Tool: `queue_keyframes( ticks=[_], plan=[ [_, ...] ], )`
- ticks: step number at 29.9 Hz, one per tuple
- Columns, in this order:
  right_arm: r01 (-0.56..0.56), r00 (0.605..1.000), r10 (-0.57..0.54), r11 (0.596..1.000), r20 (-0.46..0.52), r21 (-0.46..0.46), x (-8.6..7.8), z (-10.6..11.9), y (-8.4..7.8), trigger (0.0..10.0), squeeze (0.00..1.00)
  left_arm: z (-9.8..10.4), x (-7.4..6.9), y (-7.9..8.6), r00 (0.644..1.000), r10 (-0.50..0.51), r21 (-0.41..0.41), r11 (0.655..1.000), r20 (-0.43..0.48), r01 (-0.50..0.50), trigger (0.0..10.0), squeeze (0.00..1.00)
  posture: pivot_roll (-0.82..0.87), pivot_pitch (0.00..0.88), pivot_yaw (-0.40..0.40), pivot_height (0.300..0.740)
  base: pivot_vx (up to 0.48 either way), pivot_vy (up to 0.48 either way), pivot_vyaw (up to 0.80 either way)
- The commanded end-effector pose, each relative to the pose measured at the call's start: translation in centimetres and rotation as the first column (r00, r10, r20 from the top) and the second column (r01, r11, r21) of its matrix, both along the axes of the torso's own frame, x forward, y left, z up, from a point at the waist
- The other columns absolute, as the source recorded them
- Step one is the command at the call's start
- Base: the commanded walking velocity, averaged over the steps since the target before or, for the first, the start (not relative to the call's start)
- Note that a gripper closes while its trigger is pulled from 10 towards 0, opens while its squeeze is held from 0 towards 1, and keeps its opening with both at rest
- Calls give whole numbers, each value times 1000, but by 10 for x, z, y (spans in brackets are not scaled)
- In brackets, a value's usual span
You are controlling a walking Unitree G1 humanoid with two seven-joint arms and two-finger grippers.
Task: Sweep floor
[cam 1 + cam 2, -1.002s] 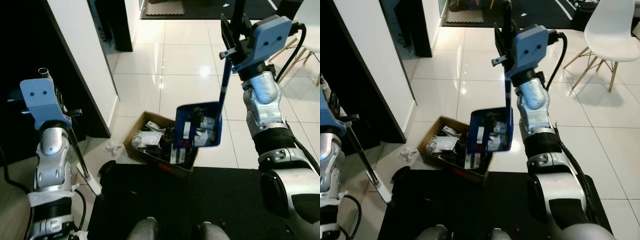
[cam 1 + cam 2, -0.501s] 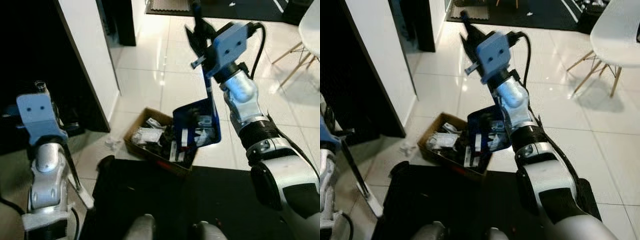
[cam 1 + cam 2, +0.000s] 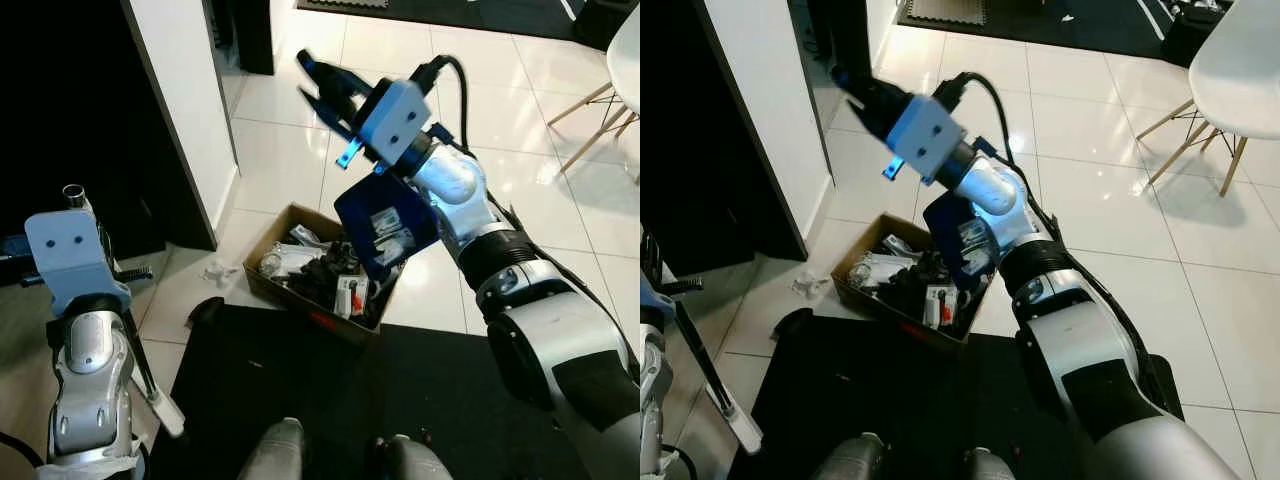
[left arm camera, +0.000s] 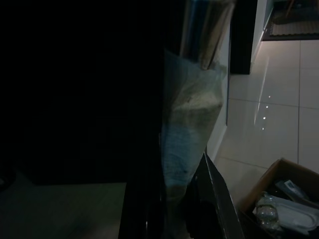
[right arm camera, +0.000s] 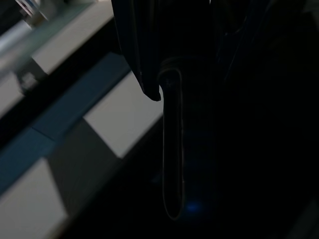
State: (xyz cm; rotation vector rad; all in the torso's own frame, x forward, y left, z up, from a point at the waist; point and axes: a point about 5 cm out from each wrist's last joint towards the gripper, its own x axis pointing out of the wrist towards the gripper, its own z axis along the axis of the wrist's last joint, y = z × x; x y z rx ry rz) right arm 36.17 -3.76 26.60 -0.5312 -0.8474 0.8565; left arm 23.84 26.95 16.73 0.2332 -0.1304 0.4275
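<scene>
As right gripper (image 3: 325, 85), clamped on blue plastic dustpan (image 3: 385, 228), has tipped it | litter drops into brown cardboard box (image 3: 318, 272) | left gripper's opening: cannot tell.

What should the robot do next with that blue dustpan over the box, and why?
Probably tip the blue dustpan a little further: the right gripper holds it tilted over the cardboard box, and litter still clings inside the pan.

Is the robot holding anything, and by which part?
The right gripper holds a blue plastic dustpan by its long handle; the left gripper holds a broom by its handle.
</scene>
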Motion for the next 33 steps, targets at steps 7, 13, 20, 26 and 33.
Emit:
queue_keyframes(
  ticks=[7, 13, 20, 26, 33],
  plan=[
    [-139, 986, 151, 978, 68, -152, -13, -6, 12, 10000, 0, 3, -7, -4, 1000, 21, 14, 1000, 10, -21, 10000, 0, 259, 129, -102, 740, 0, 0, 0],
    [-235, 963, 260, 938, 68, -254, -24, -20, 19, 10000, 0, 2, -9, -5, 1000, 30, 5, 1000, 7, -30, 10000, 0, 251, 129, -112, 740, 0, 0, 0],
    [-269, 946, 311, 912, 94, -311, -29, -24, 19, 10000, 0, 1, -8, -8, 1000, 30, -6, 1000, 10, -30, 10000, 0, 241, 121, -114, 740, 0, 0, 0],
    [-287, 937, 337, 892, 91, -348, -32, -31, 15, 10000, 0, 1, -5, -11, 1000, 22, -12, 1000, 11, -22, 10000, 0, 225, 114, -108, 740, 0, 0, 0],
    [-99, 990, 112, 986, 90, -135, -5, 10, -21, 10000, 0, -8, 5, -23, 1000, -21, -90, 996, -15, 19, 10000, 0, 197, 99, -76, 740, 0, 0, 0]
  ],
)
